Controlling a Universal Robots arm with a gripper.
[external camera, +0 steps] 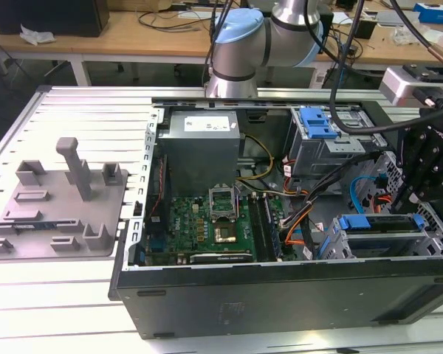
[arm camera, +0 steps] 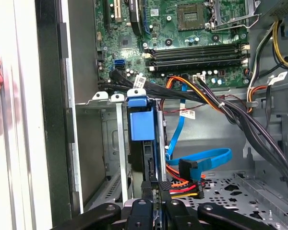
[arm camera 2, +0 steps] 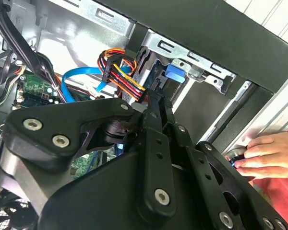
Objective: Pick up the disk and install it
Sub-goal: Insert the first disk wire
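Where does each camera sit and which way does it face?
Exterior view: off the arm, above the open computer case, looking down into it; the arm shows beyond.
First wrist view: on the wrist, looking past the claw at the drive cage and motherboard.
Second wrist view: behind the claw, facing the same cage.
Both wrist views share the blue carrier and a person's hand.

Robot arm (external camera: 232, 70): silver-grey tubes, pale blue joint caps (external camera: 240, 29), black cables (external camera: 338, 51) alongside. Gripper (arm camera 2: 156, 108): matte black linked bars fastened with round silver screws (arm camera 2: 162, 196).
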